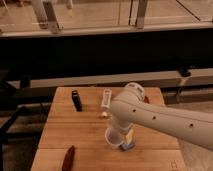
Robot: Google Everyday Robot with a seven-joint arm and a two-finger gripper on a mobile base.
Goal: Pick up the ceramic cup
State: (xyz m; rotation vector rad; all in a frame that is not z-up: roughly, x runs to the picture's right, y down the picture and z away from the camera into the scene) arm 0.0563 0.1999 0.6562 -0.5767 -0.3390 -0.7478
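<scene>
The ceramic cup (pixel 113 138) is small and white with a round open rim. It stands on the wooden table (pixel 80 135) near the front middle. My white arm (pixel 160 120) reaches in from the right and bends down over the cup. My gripper (pixel 124 135) is at the end of the arm, above the cup and mostly hidden by the arm. A small blue object (pixel 128 146) shows just below the gripper, next to the cup.
A black oblong object (pixel 76 100) and a flat white object (pixel 106 97) lie at the back of the table. A dark red-brown object (pixel 68 157) lies at the front left edge. A dark shelf and glass railing stand behind the table.
</scene>
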